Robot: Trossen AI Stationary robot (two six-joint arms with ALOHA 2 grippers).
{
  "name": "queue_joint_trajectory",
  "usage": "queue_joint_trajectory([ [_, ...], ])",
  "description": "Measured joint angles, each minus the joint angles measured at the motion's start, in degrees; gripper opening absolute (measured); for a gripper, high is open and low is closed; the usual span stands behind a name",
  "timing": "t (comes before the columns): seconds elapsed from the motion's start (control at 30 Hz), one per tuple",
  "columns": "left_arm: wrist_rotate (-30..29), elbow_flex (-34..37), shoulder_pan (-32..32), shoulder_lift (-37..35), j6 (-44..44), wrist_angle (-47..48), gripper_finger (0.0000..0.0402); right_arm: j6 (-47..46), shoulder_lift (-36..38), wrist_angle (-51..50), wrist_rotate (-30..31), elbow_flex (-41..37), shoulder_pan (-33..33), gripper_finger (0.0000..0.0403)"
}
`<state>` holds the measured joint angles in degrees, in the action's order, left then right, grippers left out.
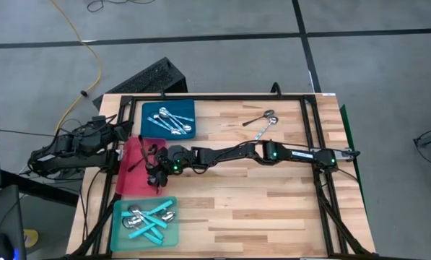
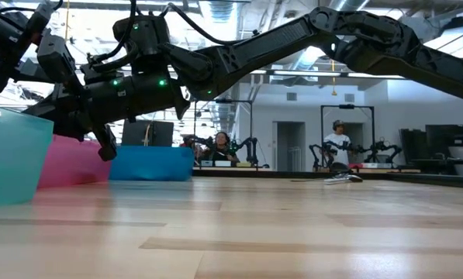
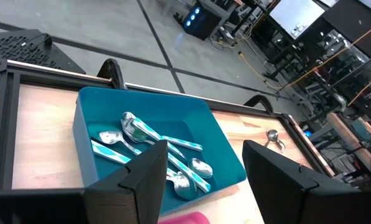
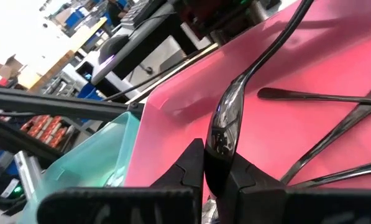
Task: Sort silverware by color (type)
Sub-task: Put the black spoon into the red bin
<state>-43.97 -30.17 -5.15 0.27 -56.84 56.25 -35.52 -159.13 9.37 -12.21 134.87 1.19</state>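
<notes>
My right gripper (image 1: 154, 172) reaches across the table and is shut on a black spoon (image 4: 235, 93) above the red tray (image 1: 132, 180). More black spoons (image 4: 325, 96) lie flat in that tray. The blue tray (image 1: 168, 119) at the far left holds several shiny silver spoons (image 3: 148, 140). Spoons with turquoise handles (image 1: 149, 217) lie in the teal tray (image 1: 121, 235) at the near left. One black spoon and one silver spoon (image 1: 262, 123) lie on the bare wood at the far side. My left gripper (image 3: 204, 177) waits open beyond the table's left edge, facing the blue tray. My right gripper pinches the black spoon's bowl (image 4: 221, 140) between its two fingers (image 4: 191, 165). It comes nearly level from the table's right side, tipped slightly down. The handle (image 4: 278, 40) runs forward from the fingers over the red tray. Whether its far end touches the tray, I cannot tell.
The three trays stand in a column along the table's left edge. A black frame (image 1: 312, 137) runs around the tabletop. The wood between the trays and the right arm's base is open. People sit at other stations in the room beyond (image 2: 340, 143).
</notes>
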Motion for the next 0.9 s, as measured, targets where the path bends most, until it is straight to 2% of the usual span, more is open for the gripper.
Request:
queue_joint_trajectory([
  [0.2, 0.0, 0.0, 0.0, 0.0, 0.0, 0.0, 0.0195, 1.8, 0.2, 0.0, -3.9, 0.0, 0.5, 0.0039],
  [0.3, 0.0, 0.0, 0.0, 0.0, 0.0, 0.0, 0.0195, 7.4, 1.6, -1.5, -7.9, -0.1, 0.6, 0.0039],
  [0.4, 0.0, 0.0, 0.0, 0.0, 0.0, 0.0, 0.0195, 12.8, 3.2, -4.1, -7.4, -0.2, 0.8, 0.0039],
  [0.53, 0.0, 0.0, 0.0, 0.0, 0.0, 0.0, 0.0195, 21.3, 8.9, -10.7, -1.7, -0.2, 0.3, 0.0038],
  [0.7, 0.0, 0.0, 0.0, 0.0, 0.0, 0.0, 0.0195, 36.7, 16.5, -21.1, 11.6, 0.4, 0.8, 0.0038],
  [0.9, -0.1, 0.0, 0.0, 0.0, 0.0, 0.0, 0.0195, 50.4, 15.4, -27.9, 21.5, -0.4, 2.2, 0.0038],
])
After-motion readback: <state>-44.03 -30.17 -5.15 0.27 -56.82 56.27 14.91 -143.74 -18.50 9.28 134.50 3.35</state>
